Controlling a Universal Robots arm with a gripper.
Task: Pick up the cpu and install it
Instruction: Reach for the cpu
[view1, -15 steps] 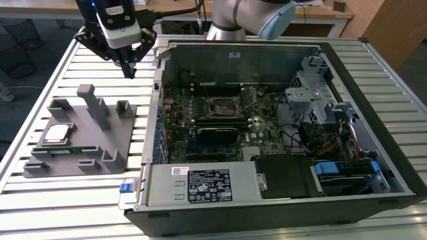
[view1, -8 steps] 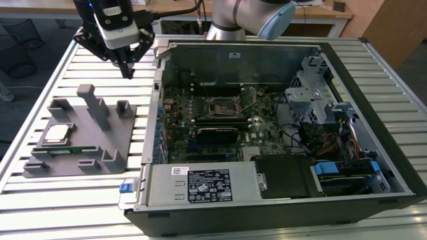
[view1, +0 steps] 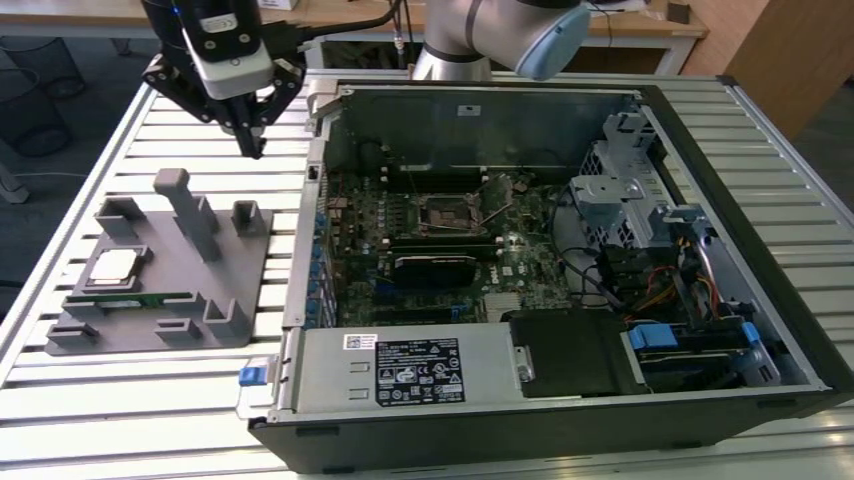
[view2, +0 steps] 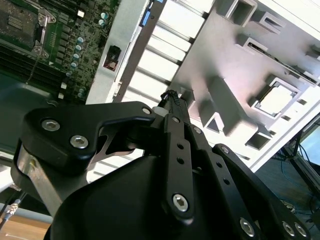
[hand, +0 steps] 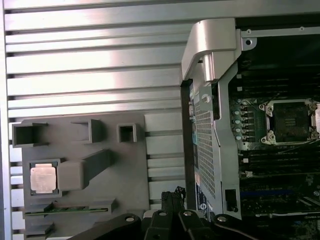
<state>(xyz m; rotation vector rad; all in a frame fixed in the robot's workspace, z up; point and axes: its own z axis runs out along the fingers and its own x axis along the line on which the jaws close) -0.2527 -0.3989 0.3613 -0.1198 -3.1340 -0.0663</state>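
The cpu (view1: 111, 267), a small square chip with a shiny silver top, lies flat in a pocket of the grey plastic tray (view1: 174, 300) at the exterior view's left. It also shows in both wrist views (hand: 42, 178) (view2: 277, 100). My gripper (view1: 254, 148) hangs in the air above the slatted table, between the tray's far edge and the computer case, well apart from the cpu. Its black fingers (hand: 172, 194) come together to a point and hold nothing. The bare cpu socket (view1: 447, 210) (hand: 291, 121) sits in the middle of the motherboard inside the case.
The open computer case (view1: 694, 110) lies on its side on the slatted metal table (view1: 174, 140). A green memory stick (view1: 127, 298) rests in a tray slot beside the cpu. Upright grey blocks (view1: 187, 210) stand on the tray. Cables and drive cages fill the case's right part.
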